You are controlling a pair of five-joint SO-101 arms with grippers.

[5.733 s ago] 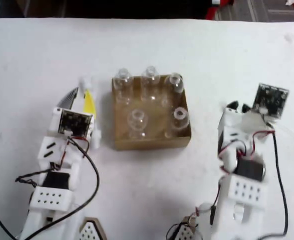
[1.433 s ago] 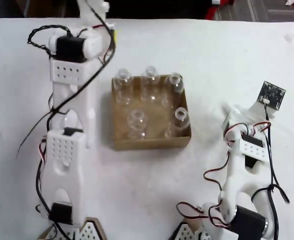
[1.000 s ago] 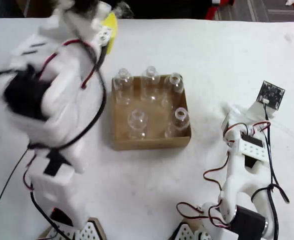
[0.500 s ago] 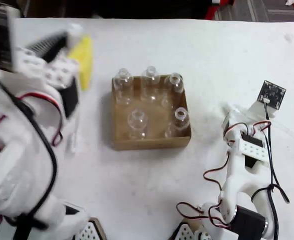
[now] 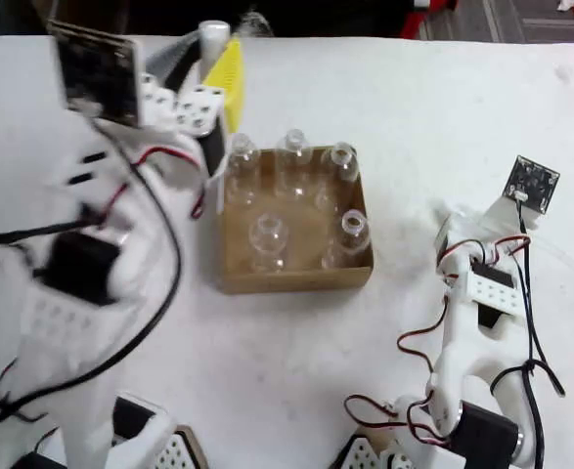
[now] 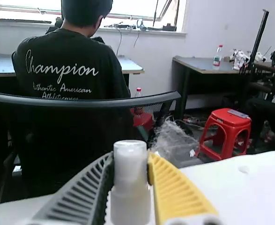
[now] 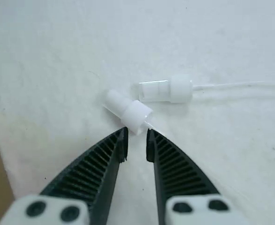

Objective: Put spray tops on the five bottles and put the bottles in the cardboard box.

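Observation:
The cardboard box [image 5: 296, 281] sits mid-table with several clear bottles standing in it, all bare-necked, such as one [image 5: 240, 156] at its far left corner and one [image 5: 351, 231] near the front right. My left gripper [image 5: 214, 44] hangs raised just beyond that far left corner, shut on a white spray top [image 6: 130, 187] held upright between the grey and yellow fingers [image 6: 174, 192]. My right gripper [image 7: 135, 139] is low over the table, narrowly open, tips just short of a loose white spray top [image 7: 130, 112]. A second spray top [image 7: 167, 89] with a thin tube lies beside it.
The right arm [image 5: 472, 288] stands to the right of the box with its wrist camera board [image 5: 533, 184] sticking out. Red wires loop from both arms. Bare white table lies in front of the box and behind it.
The left arm swung around at the table's left and now holds the spray top near the box's far left corner. The right arm has kept still over the last second.

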